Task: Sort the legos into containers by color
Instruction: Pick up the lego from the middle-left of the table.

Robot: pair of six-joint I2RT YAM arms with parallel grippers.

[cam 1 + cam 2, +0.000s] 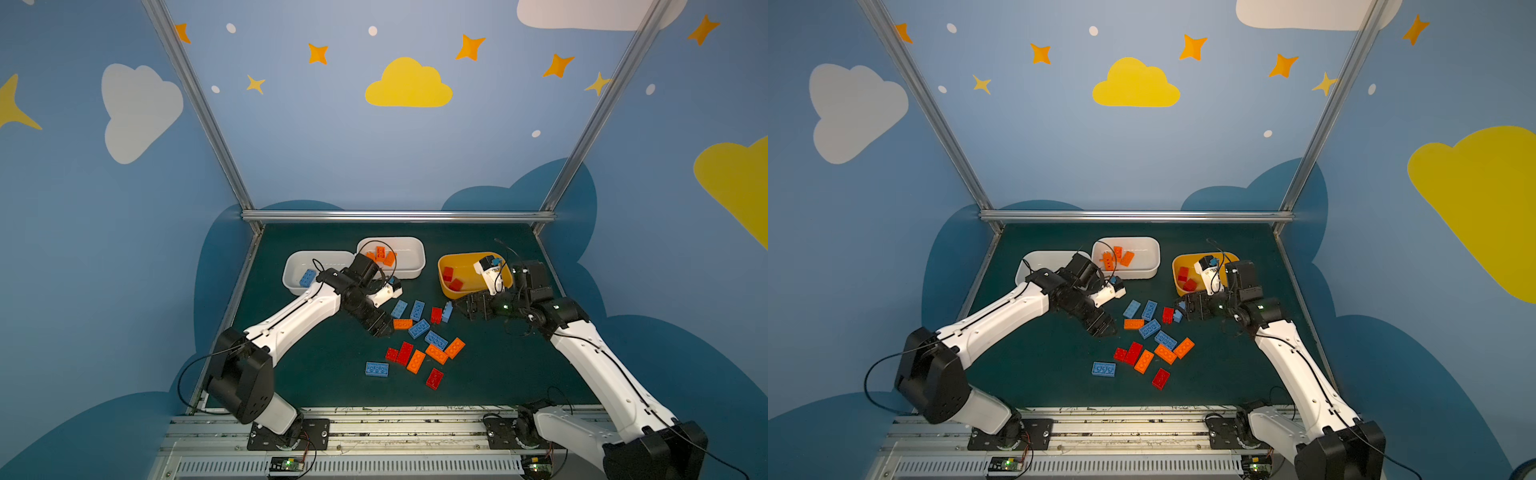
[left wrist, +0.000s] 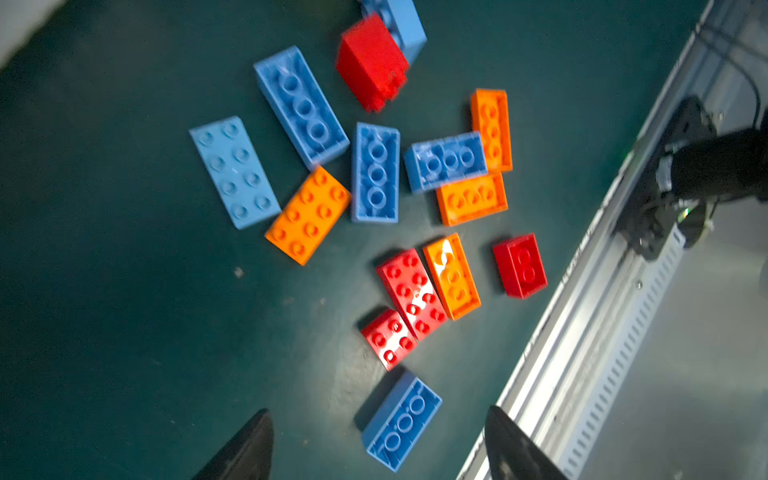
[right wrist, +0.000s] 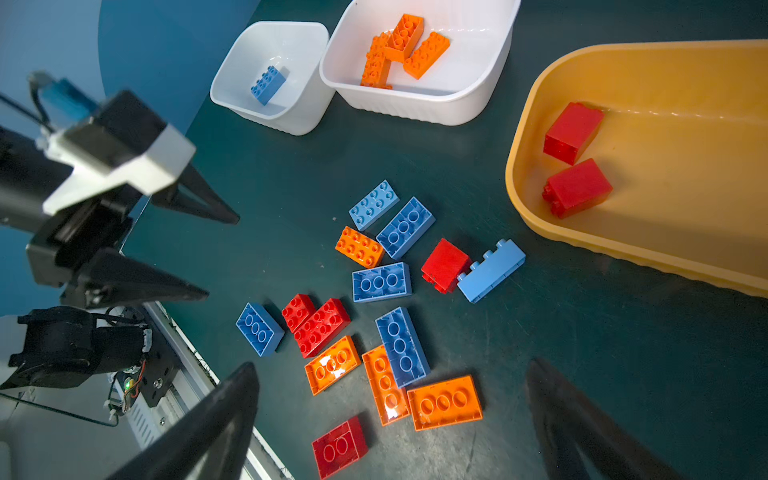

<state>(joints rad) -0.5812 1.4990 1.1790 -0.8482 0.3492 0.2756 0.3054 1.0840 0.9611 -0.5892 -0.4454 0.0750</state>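
Right wrist view: left claw (image 3: 223, 257) and right claw (image 3: 392, 368) are shown spread and empty near blue, orange and red studded plastic bricks (image 3: 381, 281) scattered on the green table (image 3: 623, 353). One blue brick is kept in the smaller-looking white plastic tub (image 3: 299, 120), orange ones in the nearer white plastic tub (image 3: 415, 108), two red in the yellow plastic tub (image 3: 523, 137).

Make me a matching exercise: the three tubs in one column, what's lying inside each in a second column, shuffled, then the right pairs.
Tubs
1. leftmost white tub
2. middle white tub
3. yellow tub

Contents
A. two red bricks
B. one blue brick
C. orange bricks

Pairs: 1-B, 2-C, 3-A
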